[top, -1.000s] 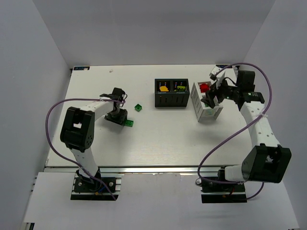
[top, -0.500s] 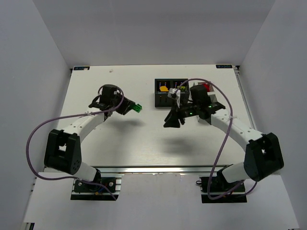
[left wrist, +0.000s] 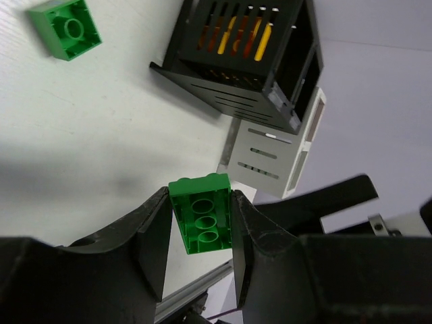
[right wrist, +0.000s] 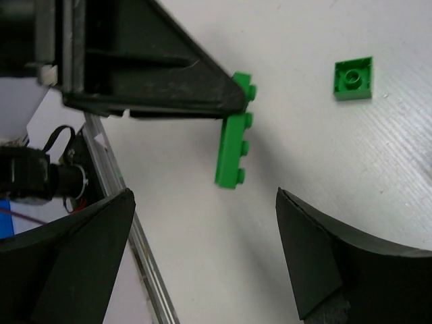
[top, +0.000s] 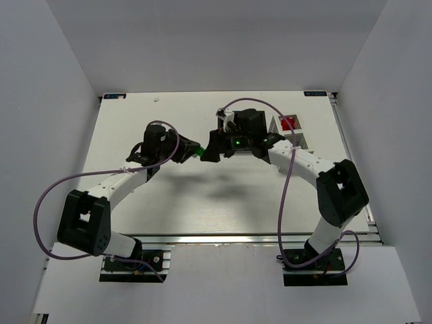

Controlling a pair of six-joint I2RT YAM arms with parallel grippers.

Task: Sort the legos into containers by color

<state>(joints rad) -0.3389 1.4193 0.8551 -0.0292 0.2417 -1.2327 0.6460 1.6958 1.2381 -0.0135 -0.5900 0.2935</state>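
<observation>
My left gripper (left wrist: 201, 202) is shut on a green flat brick (left wrist: 204, 217), held off the table with its underside toward the left wrist camera. In the right wrist view that same brick (right wrist: 235, 131) hangs edge-on from the left gripper's fingers (right wrist: 155, 74). My right gripper (right wrist: 202, 202) is open and empty, a short way from the brick. From above, both grippers meet near the table's middle, the left gripper (top: 191, 150) beside the right gripper (top: 210, 150). A small green square brick (left wrist: 65, 27) lies on the table. The black box (left wrist: 243, 61) holds yellow and orange pieces.
The white slatted basket (top: 299, 140) stands at the back right with a red brick (top: 289, 122) in its far compartment. My right arm hides most of the black box from above. The small green square brick (right wrist: 354, 77) lies beyond the held one.
The left gripper has lifted the green flat brick off the table and carried it right. The right arm has swung from the white basket leftward to face the left gripper.
</observation>
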